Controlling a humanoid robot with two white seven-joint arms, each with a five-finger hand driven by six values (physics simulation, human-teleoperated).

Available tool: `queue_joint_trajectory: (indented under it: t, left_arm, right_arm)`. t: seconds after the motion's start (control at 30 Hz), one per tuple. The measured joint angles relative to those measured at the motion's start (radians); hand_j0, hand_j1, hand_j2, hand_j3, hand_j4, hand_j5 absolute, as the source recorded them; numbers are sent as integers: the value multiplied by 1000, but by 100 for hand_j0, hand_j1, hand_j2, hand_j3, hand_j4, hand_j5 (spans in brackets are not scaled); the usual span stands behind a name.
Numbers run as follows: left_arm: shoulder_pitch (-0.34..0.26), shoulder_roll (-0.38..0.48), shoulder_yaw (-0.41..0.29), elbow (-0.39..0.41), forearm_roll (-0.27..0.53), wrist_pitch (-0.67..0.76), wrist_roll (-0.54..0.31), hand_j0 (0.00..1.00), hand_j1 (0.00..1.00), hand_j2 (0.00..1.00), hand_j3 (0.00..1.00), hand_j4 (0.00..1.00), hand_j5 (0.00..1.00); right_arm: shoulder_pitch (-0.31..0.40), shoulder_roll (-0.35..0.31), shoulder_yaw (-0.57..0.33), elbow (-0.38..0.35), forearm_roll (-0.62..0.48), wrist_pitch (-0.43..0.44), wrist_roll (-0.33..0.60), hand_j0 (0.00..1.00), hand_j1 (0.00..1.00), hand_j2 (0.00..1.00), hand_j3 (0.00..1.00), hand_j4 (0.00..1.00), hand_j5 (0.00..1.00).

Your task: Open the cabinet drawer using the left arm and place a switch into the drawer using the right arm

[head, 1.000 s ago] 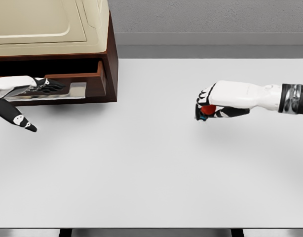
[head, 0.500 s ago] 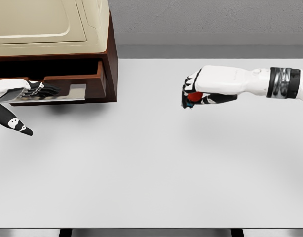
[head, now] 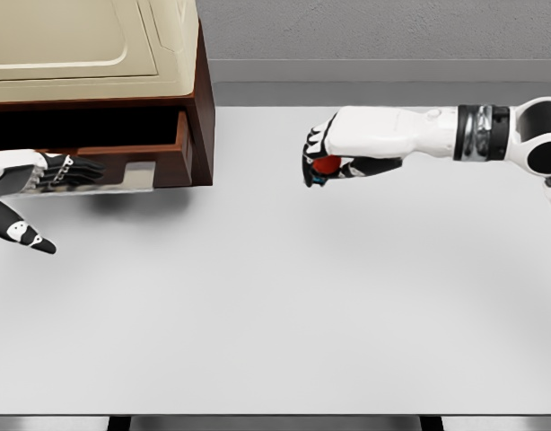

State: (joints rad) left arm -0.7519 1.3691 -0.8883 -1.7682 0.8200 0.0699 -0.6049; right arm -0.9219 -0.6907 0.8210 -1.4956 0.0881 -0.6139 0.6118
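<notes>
Leftward since a second ago, the right hand grips the small red switch underneath its curled fingers, above the white surface, nearer the brown wooden drawer; the left hand grips the drawer's front.

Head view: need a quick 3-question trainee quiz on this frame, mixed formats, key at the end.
1. True or false: the drawer of the cabinet is pulled out.
2. What does the right hand hold? A) nothing B) a small red switch C) a cup
3. Fill in: the left hand is at the drawer's ____ edge.

Key:
1. True. The drawer sticks out from the cabinet front, with the left hand's fingers on it.
2. B. The right hand's fingers are curled around the switch, held above the white table, right of the cabinet and not yet over the drawer.
3. Front.
</notes>
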Motion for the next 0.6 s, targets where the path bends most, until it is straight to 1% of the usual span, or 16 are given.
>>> queue_joint_trajectory:
  t: [0.1,0.2,0.37,0.6]
  left_arm:
    - [3,6,0,-1,18,1,-1,100,100,100,100,100,100]
    - [14,15,4,-4,47,3,-4,100,100,100,100,100,100]
    - [25,25,8,-6,75,5,-7,100,100,100,100,100,100]
    - [31,37,7,-8,84,9,-11,100,100,100,100,100,100]
  right_arm:
    - [-35,21,23,12,0,0,0,45,45,45,45,45,45]
    - [-54,40,41,27,1,0,0,45,45,45,45,45,45]
    - [-106,73,71,34,1,0,0,45,45,45,45,45,45]
    - [-163,105,97,34,-2,0,0,45,45,45,45,45,45]
